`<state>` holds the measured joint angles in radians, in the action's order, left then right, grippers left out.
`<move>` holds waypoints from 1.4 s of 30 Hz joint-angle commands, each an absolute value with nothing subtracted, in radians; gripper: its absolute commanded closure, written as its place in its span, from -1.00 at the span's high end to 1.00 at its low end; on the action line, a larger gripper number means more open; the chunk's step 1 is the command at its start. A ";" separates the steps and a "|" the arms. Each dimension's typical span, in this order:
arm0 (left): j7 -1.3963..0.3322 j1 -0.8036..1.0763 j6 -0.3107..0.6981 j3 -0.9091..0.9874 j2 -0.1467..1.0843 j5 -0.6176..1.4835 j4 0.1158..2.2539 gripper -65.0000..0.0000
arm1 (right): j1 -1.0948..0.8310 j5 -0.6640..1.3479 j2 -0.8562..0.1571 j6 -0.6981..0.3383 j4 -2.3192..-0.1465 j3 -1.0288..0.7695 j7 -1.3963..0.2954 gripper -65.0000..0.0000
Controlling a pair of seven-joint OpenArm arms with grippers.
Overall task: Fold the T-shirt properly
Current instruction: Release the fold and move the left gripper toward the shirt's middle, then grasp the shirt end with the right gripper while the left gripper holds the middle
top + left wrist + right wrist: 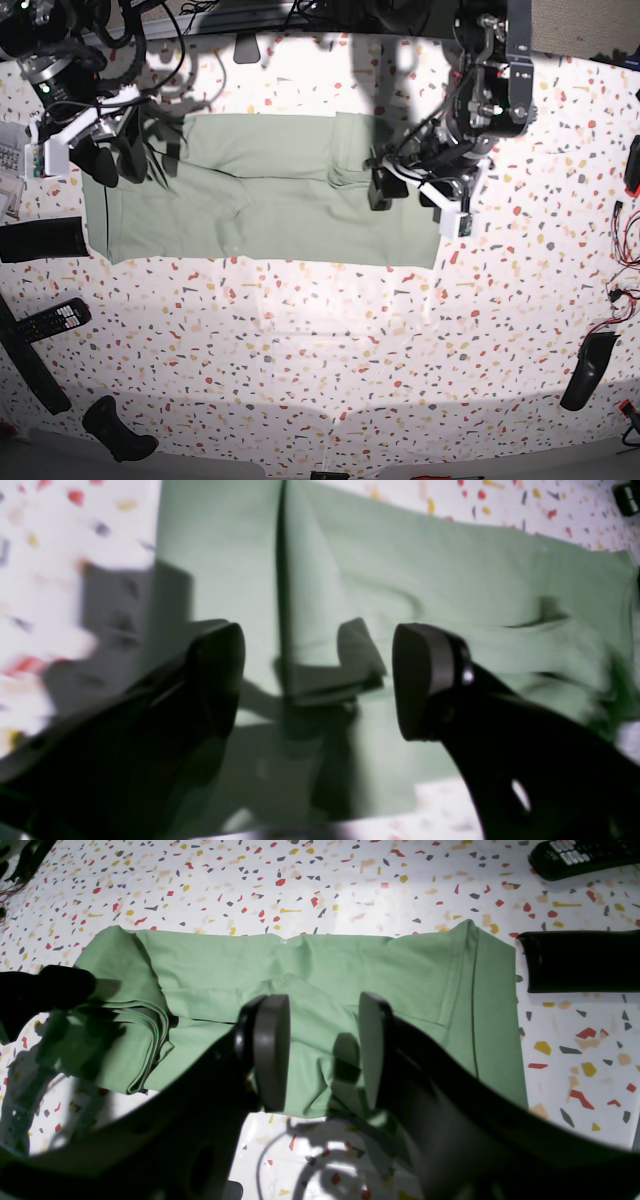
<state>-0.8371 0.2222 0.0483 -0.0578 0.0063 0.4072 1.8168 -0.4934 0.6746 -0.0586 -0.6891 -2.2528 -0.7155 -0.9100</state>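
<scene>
Jaws of both grippers, left [317, 680] and right [322, 1050], parted, gripping nothing. One T-shirt [260, 195]; one remote [50, 320] [582, 857]. No legible writing.

left gripper [317, 680] fingers apart, right gripper [322, 1050] likewise

A plain pale sage-green T-shirt [260, 200] with thin dark seam lines lies on a white table [330, 360] speckled with small red, yellow, orange and dark grey flecks, like terrazzo. Both grippers, left [318, 680] and right [324, 1050], are matte black. A black remote control [582, 857] with white and red buttons and a plain black case [580, 961] sit on the speckled surface.
</scene>
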 commanded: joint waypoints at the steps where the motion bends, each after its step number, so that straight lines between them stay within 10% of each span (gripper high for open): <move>1: -0.820 0.213 0.057 -0.061 0.000 0.449 1.829 0.32 | -0.493 0.692 -0.067 -0.698 -2.271 -0.720 -0.884 -0.32; 11: -0.760 0.213 0.088 -0.061 -0.004 0.572 1.696 0.32 | -0.493 0.692 -0.067 -0.698 -2.271 -0.720 -0.906 -0.32; 18: -0.733 0.140 0.384 -0.065 -0.124 0.719 1.697 0.32 | -0.493 0.693 -0.084 -0.698 -2.271 -0.720 -0.905 -0.32; 30: -0.922 -0.038 0.429 -0.204 -0.147 0.677 1.697 0.32 | -0.490 0.631 -0.100 -0.698 -2.271 -0.720 -0.898 -0.31; 36: -0.928 -0.069 0.428 -0.204 -0.147 0.617 1.697 0.32 | -0.490 0.510 -0.100 -0.698 -2.269 -0.720 -0.854 0.36; 42: -0.903 -0.070 0.435 -0.204 -0.147 0.431 1.697 0.32 | -0.455 0.468 -0.099 -0.644 -2.255 -0.720 -0.840 0.40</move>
